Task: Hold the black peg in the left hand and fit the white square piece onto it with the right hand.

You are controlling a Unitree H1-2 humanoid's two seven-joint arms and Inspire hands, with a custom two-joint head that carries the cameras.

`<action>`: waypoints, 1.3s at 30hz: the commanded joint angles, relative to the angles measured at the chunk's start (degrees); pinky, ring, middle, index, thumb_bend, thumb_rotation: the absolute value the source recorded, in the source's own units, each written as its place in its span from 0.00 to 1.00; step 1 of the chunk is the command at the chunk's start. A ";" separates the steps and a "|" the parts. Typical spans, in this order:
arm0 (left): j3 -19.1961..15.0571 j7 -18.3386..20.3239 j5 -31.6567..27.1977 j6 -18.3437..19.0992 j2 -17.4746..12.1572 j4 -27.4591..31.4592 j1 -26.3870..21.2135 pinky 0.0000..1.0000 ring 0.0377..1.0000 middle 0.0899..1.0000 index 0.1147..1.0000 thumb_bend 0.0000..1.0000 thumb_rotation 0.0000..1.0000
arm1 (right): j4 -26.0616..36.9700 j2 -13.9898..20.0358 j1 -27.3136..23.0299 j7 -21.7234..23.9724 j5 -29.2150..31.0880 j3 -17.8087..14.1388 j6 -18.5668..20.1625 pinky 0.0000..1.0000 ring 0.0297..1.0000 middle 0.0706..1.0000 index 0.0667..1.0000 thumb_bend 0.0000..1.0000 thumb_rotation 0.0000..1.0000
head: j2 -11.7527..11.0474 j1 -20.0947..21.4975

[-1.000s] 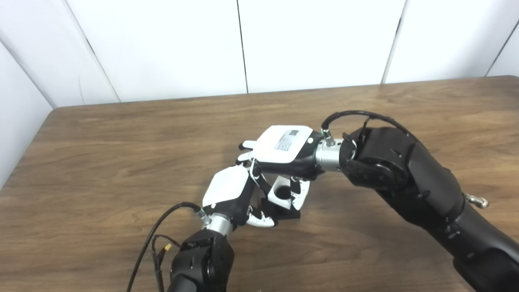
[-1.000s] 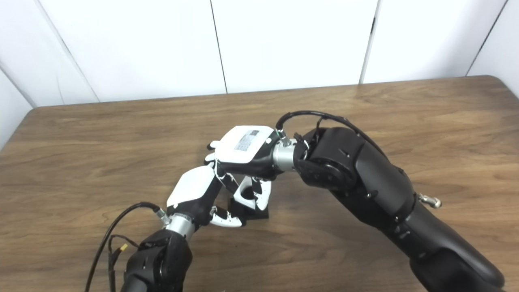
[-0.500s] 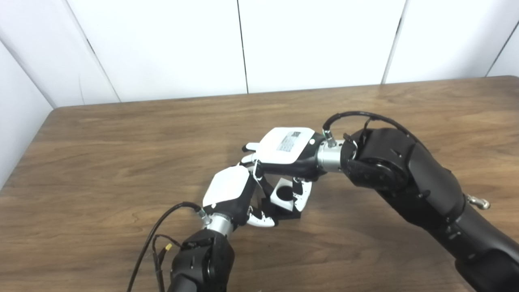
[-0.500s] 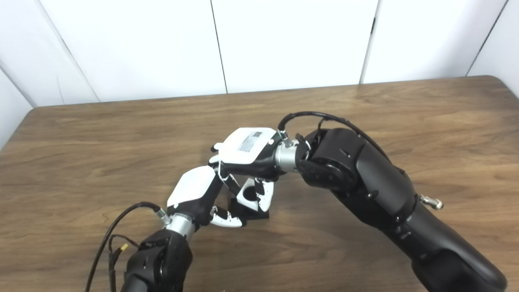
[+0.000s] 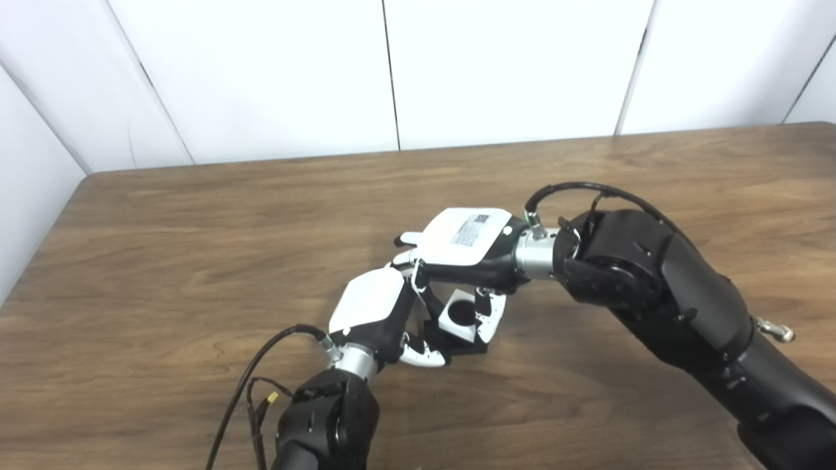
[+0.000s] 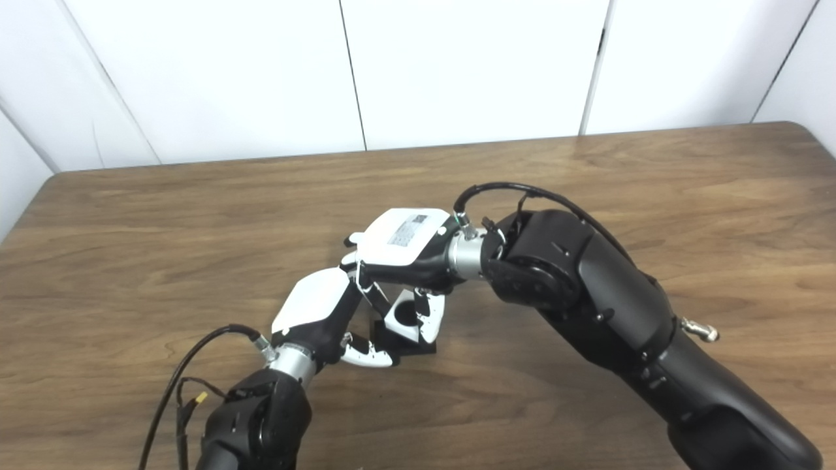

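Low in the frame's center, the left hand [image 5: 373, 310] is clasping the black peg's [image 5: 465, 343] base, which is sitting on the wooden counter [image 5: 163, 261]. Just above it, the right hand [image 5: 465, 245] is reaching in from the right, its fingers [image 5: 490, 316] clamping the white square piece [image 5: 457, 316], which is sitting over the peg, dark round hole facing up.

Black arms, white-backed robot hand [image 5: 465, 237] with a label, possibly barcoded.
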State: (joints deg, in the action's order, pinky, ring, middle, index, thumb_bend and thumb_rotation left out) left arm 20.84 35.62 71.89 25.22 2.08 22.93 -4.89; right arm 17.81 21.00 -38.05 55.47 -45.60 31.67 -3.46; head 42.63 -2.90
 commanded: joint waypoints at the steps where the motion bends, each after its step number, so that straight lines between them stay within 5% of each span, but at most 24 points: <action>1: 0.14 0.03 0.77 -0.42 0.27 1.77 -0.65 1.00 1.00 0.90 0.42 0.52 0.06 | 0.01 0.90 -1.76 -1.75 -0.19 -1.22 -1.41 0.92 1.00 0.92 0.46 0.52 0.15 | 0.07 -0.06; 2: 0.14 0.08 0.83 -0.41 0.29 1.78 -0.66 1.00 1.00 0.90 0.42 0.52 0.06 | -0.06 0.87 -1.71 -1.83 -0.20 -1.23 -1.37 0.92 1.00 0.92 0.46 0.52 0.15 | 0.07 -0.06; 4: 0.12 0.34 1.03 -0.31 0.32 1.84 -0.72 1.00 1.00 0.90 0.42 0.52 0.06 | -0.18 0.68 -1.60 -1.96 -0.01 -1.47 -0.93 0.92 1.00 0.92 0.56 0.79 0.24 | 0.07 -0.06; 8: 0.08 0.17 1.10 -0.39 0.34 1.68 -0.77 1.00 1.00 0.89 0.42 0.52 0.06 | -0.45 0.56 -1.76 -1.91 -0.05 -1.71 -0.74 0.91 1.00 0.92 0.62 0.92 0.32 | 0.04 -0.15; 39: -0.28 -2.59 -0.17 -0.18 0.22 -1.18 -0.48 1.00 1.00 0.90 0.42 0.52 0.05 | 0.41 -0.04 -4.43 -1.99 2.42 -7.04 2.17 0.92 1.00 0.94 0.64 1.00 0.34 | -1.15 -0.74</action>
State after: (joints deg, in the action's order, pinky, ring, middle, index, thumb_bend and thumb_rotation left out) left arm 20.66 34.09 71.66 25.35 2.24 22.37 -4.81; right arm 16.53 21.15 -39.12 54.65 -43.70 26.12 -2.55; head 41.57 -3.69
